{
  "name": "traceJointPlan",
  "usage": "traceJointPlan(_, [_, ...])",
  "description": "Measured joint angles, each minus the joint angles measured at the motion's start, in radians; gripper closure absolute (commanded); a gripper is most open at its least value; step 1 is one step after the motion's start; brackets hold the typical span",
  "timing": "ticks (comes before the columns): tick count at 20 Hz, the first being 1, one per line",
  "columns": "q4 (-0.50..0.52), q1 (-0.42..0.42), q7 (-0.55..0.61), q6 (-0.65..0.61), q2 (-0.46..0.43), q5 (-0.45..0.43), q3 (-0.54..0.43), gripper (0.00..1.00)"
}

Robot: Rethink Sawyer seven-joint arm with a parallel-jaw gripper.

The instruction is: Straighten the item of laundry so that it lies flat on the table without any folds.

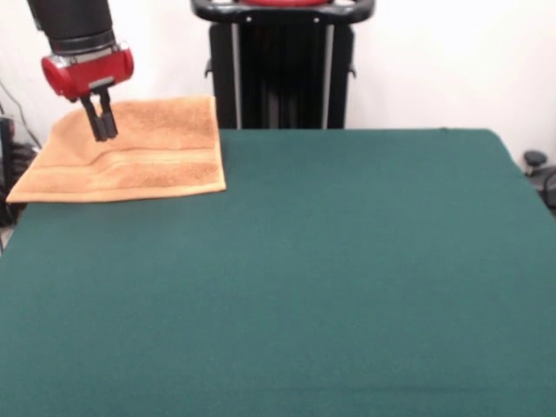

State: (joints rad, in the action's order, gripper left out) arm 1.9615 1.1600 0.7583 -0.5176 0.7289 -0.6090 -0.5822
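The item of laundry (143,152), an orange-tan terry towel with a woven band, lies at the table's far left corner in the front view. It reaches the table's left and far edges. A ridge or fold line runs across it below the band. My gripper (104,132) hangs from the red and black arm over the towel's left part, its two dark fingers close together, tips well above the cloth. I cannot make out cloth between the fingers. The table (330,278) is covered in dark green cloth.
The black pedestal (282,65) stands behind the table's far edge, just right of the towel. A dark object (537,165) sits off the table's right edge. The green surface stretches right and toward the camera.
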Motion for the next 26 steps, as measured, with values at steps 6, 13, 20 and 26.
traceJointPlan(6, [0.000,-0.012,0.000,0.041,-0.040,-0.001,0.032,1.00])
traceJointPlan(13, [-0.001,-0.032,0.000,0.059,-0.067,0.000,0.058,1.00])
traceJointPlan(20, [-0.001,-0.094,0.000,0.102,-0.110,0.000,0.119,1.00])
traceJointPlan(26, [-0.002,-0.156,0.000,0.147,-0.157,0.001,0.175,1.00])
